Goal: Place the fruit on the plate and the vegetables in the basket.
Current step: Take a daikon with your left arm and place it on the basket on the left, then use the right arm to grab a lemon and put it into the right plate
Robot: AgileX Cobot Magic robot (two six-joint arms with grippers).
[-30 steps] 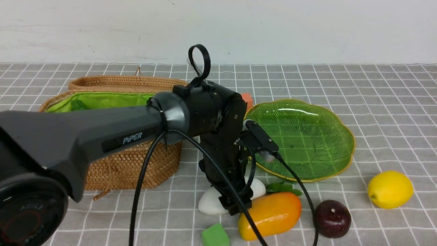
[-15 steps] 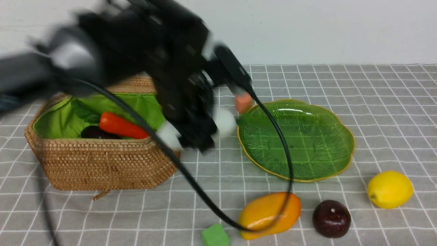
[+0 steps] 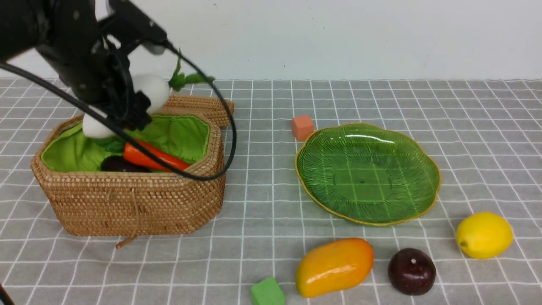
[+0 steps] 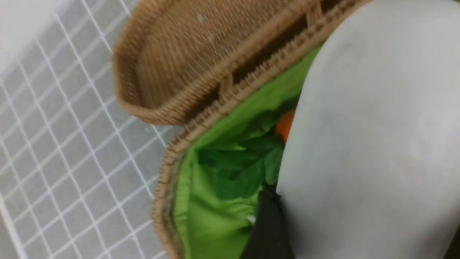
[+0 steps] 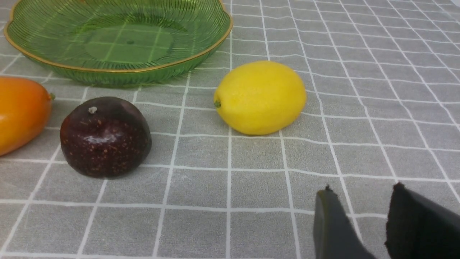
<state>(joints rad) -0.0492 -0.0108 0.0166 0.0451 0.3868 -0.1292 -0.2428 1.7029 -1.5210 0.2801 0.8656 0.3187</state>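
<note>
My left gripper (image 3: 123,108) is shut on the white vegetable (image 3: 154,91), holding it just above the open basket (image 3: 127,199); its green leaf sticks up behind. In the left wrist view the white vegetable (image 4: 377,136) fills the right part of the frame above the green lining. An orange carrot (image 3: 156,159) and a dark eggplant (image 3: 116,164) lie inside the basket. The green plate (image 3: 368,173) holds nothing. The mango (image 3: 334,267), purple fruit (image 3: 411,271) and lemon (image 3: 484,235) rest on the cloth in front of the plate. My right gripper (image 5: 361,187) stands open near the lemon (image 5: 260,97), holding nothing.
The basket's woven lid (image 3: 199,103) lies open behind it. An orange cube (image 3: 302,127) sits at the plate's far left rim. A green cube (image 3: 266,292) lies near the front edge, left of the mango. The left arm's cable loops over the basket's front right corner.
My left arm has lifted the white vegetable off the cloth beside the mango and swung it up and left, over the basket. The fruits have not moved.
</note>
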